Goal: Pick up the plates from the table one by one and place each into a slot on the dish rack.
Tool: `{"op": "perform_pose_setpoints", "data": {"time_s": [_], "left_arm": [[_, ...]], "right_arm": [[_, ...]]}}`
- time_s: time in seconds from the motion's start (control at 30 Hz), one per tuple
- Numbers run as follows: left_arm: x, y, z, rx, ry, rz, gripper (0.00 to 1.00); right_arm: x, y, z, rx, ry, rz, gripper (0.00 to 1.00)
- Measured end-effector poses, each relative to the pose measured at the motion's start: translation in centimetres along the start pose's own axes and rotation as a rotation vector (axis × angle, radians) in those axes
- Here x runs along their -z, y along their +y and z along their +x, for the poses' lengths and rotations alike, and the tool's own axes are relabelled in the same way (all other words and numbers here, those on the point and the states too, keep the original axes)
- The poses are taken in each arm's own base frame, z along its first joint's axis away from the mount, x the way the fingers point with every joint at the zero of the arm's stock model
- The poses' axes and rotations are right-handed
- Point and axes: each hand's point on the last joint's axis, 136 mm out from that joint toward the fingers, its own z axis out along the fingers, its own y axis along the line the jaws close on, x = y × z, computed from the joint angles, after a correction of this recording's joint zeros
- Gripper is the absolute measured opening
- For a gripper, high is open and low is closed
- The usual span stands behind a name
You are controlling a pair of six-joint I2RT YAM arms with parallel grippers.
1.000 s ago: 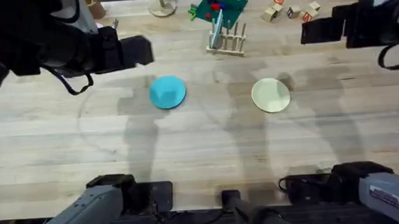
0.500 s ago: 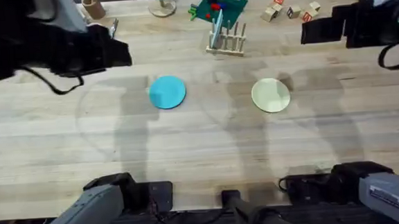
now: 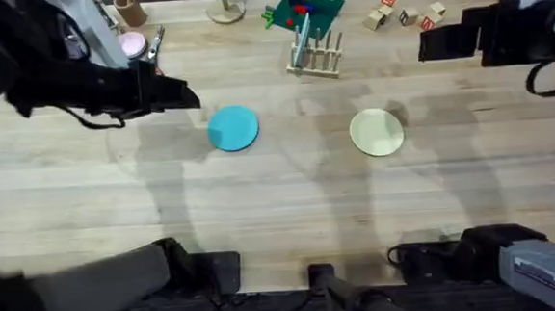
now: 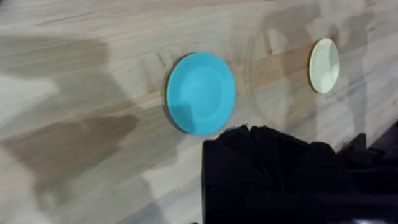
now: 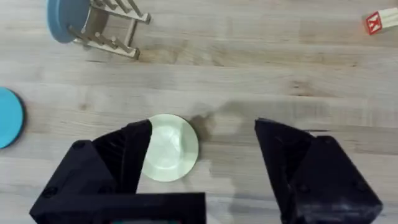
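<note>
both plates lie flat on the counter point(image 3: 261, 205) short of the dish rack point(image 3: 316, 57); my right jaws spread wide, left's state unreadable. thin discs could slip.

1. The table point(image 3: 290, 203) is seen as a light wooden top of long planks with visible grain.
2. A sky-blue plate point(image 3: 232, 128) is laid flat left of centre; a cream plate point(image 3: 376, 132) is laid flat to its right, well apart.
3. The dish rack point(image 3: 316, 57) is set at the far middle, a green brick build point(image 3: 302, 9) just behind it.
4. A pink lid point(image 3: 133, 43) is placed far left; lettered blocks point(image 3: 404, 15) are scattered far right.
</note>
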Motion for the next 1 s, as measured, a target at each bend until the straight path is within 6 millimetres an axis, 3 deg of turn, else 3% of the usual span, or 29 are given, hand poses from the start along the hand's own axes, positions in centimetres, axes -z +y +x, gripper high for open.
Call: {"op": "perform_pose_setpoints", "data": {"time_s": [0.57,1.0], "left_arm": [[-6.2,3.8,0.9,0.022,0.12,0.179,0.04],[-8.5,5.2,1.7,0.014,0.147,0.228,0.041]], "right_arm": [[0.0,0.0,0.0,0.0,0.0,0.0,0.995],[0.0,0.0,0.0,0.0,0.0,0.0,0.995]]}}
